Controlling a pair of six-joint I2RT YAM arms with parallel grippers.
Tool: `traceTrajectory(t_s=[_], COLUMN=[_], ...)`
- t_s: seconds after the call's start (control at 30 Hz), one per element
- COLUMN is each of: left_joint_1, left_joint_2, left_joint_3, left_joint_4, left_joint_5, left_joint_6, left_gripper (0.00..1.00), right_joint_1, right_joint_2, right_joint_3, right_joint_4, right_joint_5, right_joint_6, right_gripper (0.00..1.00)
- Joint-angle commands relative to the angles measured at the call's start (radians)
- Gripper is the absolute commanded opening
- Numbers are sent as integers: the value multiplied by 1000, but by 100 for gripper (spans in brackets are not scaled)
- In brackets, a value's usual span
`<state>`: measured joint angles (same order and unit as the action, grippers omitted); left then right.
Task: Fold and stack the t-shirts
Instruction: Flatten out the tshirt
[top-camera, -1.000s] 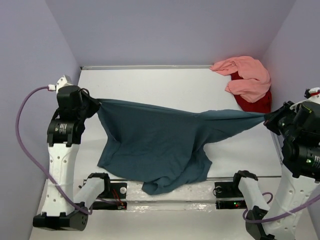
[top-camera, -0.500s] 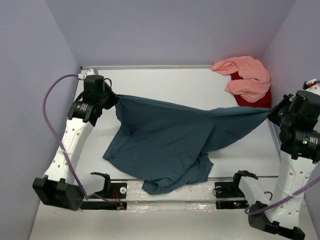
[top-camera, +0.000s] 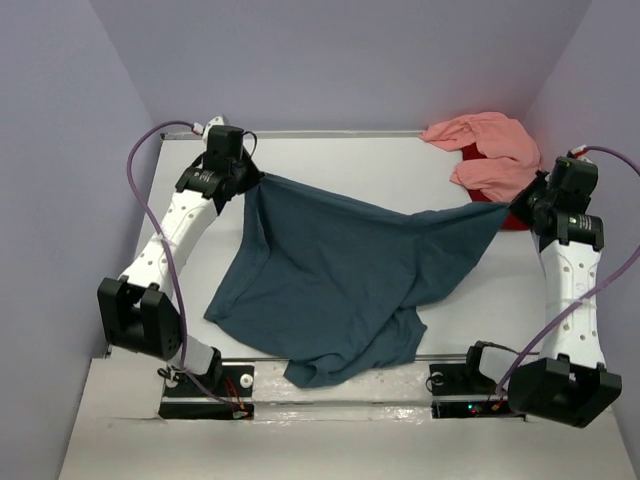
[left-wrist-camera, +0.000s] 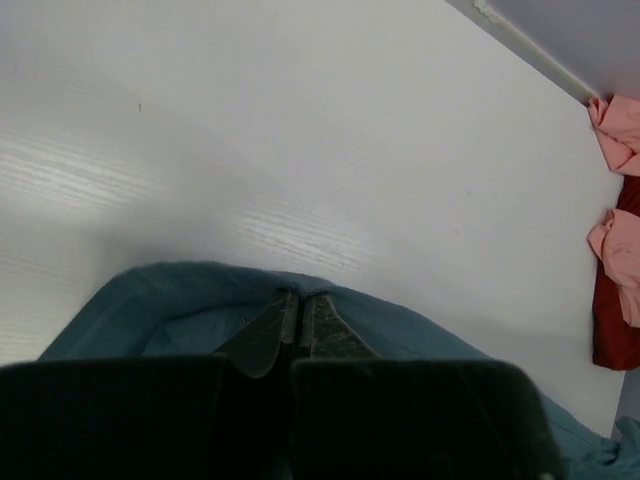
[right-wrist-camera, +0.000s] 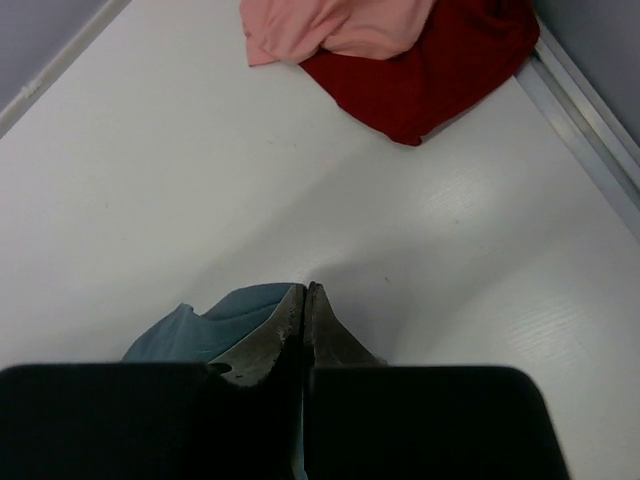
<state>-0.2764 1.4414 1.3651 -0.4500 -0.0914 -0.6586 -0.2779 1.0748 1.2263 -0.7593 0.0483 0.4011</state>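
Note:
The dark teal-blue t-shirt hangs stretched between both arms over the white table. Its lower part drapes crumpled onto the near rail. My left gripper is shut on the shirt's far left corner; in the left wrist view the closed fingertips pinch teal cloth. My right gripper is shut on the shirt's right corner, with teal cloth bunched at the closed jaws. The salmon pink t-shirt lies crumpled on the red t-shirt in the far right corner.
Purple walls enclose the table on the left, back and right. A metal rail runs along the near edge between the arm bases. Bare white tabletop shows beyond the left gripper. The pink and red pile sits just past the right gripper.
Both arms have swung toward the back of the table, carrying the teal shirt's corners with them. The shirt's top edge has been dragged farther from the near edge and its held corners brought closer together.

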Motion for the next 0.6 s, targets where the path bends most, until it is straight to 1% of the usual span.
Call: traceTrajectory(t_s=[0.0,0.07,0.13,0.2,0.23,0.33,0.4,0.5,0.57], left_joint_1=[-3,-4,-3,-4,0,6,9,9,11], left_joint_2=[72,144,212,256,298,385,431,523,551], left_joint_3=[115,175,230,268,305,388,439,555,589], left_joint_4=[89,89,97,103,109,114,103,88,85], left_joint_5=[-74,-85,-94,-100,-97,-74,-56,-48,-50], left_joint_6=[50,60,65,68,68,68,67,79,89], left_gripper=[0,0,0,0,0,0,0,0,0], right_joint_1=[5,5,5,5,5,5,5,14,14], right_joint_2=[83,135,224,287,339,423,470,556,599], right_joint_3=[-4,10,30,77,88,140,198,274,314], right_joint_4=[238,282,310,319,342,382,384,391,397], right_joint_5=[-102,-134,-154,-175,-183,-211,-231,-266,-298], right_joint_6=[25,22,15,-2,-4,-16,-25,-41,-50], right_gripper=[0,0,0,0,0,0,0,0,0])
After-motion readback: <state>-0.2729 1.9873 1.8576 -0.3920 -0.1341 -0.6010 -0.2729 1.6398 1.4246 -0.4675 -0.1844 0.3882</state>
